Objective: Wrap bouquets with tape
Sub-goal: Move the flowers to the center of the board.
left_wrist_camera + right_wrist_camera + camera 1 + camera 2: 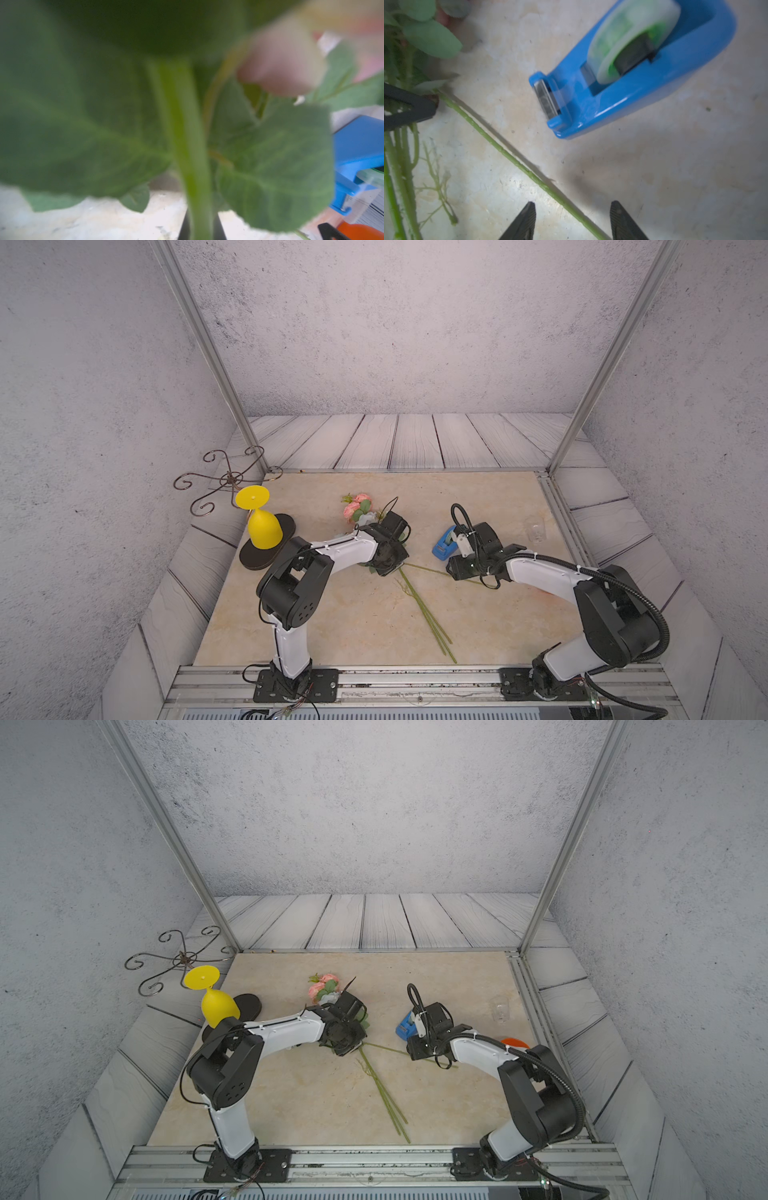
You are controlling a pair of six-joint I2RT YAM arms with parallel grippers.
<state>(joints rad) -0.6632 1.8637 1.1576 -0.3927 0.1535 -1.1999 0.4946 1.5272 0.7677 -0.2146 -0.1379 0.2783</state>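
Right wrist: tape [623,31], stem [512,153] apparently apart

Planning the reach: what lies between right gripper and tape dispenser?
Right wrist view: only bare tabletop before the tape dispenser; a green stem passes the right gripper.

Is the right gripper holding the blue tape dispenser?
No: the right gripper stands open over a green stem, and the tape dispenser sits apart on the table.

Bouquets [356,507] lie apparently flat, stems splayed forward; blue-cased tape [443,546] stands nearby, to their right.
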